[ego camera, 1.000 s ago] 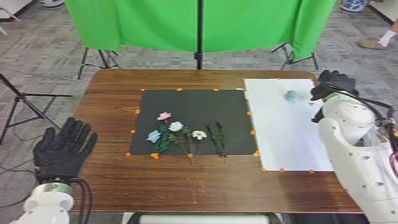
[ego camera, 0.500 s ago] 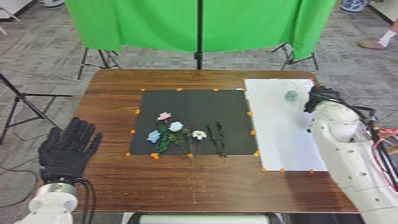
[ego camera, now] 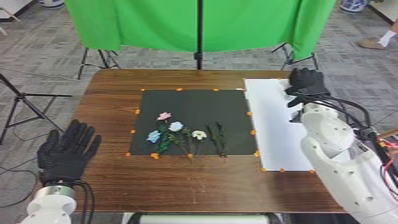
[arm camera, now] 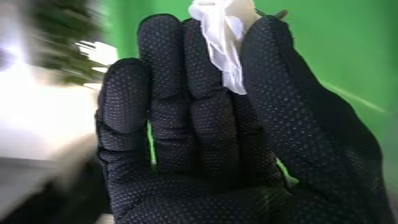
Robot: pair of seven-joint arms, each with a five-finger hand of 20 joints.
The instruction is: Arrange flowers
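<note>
green curtain (ego camera: 147, 25), leafy foliage (arm camera: 67, 37) perhaps

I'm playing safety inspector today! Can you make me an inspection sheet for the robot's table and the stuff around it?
Surface: brown wooden table with a black mat and a white sheet.
Job's things: pink flower, two blue ones, a white one, and green stems, all on the mat.
Clutter: orange bits round the mat and sheet.
Hands: left hand open; right hand pinching something white.
Cables: dark ones at both wrists.
Surroundings: green cloth, stands, grey floor.
</note>
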